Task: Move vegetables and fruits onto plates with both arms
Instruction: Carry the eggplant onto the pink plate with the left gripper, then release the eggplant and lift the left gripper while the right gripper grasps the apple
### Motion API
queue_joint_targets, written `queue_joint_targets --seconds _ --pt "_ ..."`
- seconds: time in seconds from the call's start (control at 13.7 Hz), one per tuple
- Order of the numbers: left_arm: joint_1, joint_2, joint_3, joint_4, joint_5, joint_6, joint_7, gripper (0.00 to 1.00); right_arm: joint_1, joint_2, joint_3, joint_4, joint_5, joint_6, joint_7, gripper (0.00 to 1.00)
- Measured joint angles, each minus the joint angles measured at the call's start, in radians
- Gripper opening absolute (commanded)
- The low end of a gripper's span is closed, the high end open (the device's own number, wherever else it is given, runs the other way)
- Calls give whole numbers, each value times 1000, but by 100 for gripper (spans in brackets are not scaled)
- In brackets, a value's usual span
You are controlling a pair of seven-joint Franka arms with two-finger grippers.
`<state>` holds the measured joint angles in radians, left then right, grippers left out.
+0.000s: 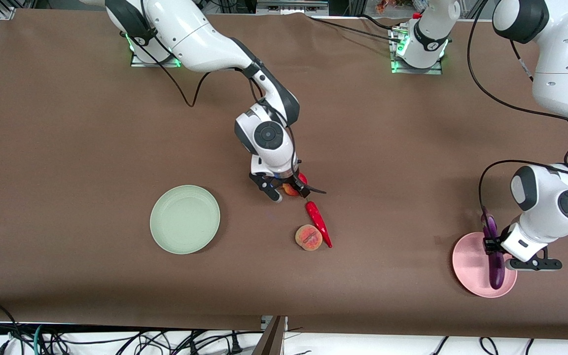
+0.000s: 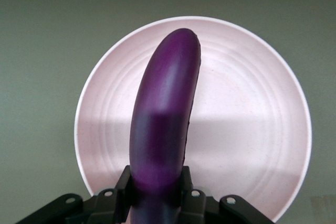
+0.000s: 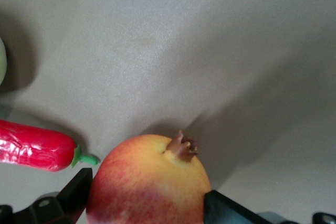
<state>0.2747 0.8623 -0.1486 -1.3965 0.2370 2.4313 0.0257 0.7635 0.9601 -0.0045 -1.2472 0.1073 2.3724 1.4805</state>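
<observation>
Purple eggplant [image 2: 165,124] was pinched by the left gripper [image 1: 497,250] over the pink plate [image 1: 466,268] near the bench's front edge; release was due; mid-bench, the red fruit [image 3: 149,182] was between the right gripper's open fingers, a lift toward the green plate [image 1: 185,219] judged next.

The work surface is a table [image 1: 91,148] covered edge to edge with a matte brown cloth, which shows soft shadows and a slight ripple along its upper edge. Along the upper edge, two metal base plates [image 1: 153,60] lit with green indicator lights are mounted on the cloth, and aluminium framing [image 1: 289,5] stands above it. Along the lower edge, a white floor strip carries a tangle of black cables [image 1: 116,340] and a grey bracket [image 1: 266,321] at the table's middle.
</observation>
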Motion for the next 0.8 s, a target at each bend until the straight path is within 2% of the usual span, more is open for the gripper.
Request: queue_joint_targets --seconds 0.07,0.51,0.8 --pt "-1 0 -2 1 0 3 0 100 1 0 -1 0 0 0 3 100" --pt "-1 -2 -9 34 -7 9 0 100 6 0 -1 -1 -28 2 12 100" --pt "-13 -6 -40 125 -66 -166 -4 100 27 -6 -1 2 -112 -45 22 100"
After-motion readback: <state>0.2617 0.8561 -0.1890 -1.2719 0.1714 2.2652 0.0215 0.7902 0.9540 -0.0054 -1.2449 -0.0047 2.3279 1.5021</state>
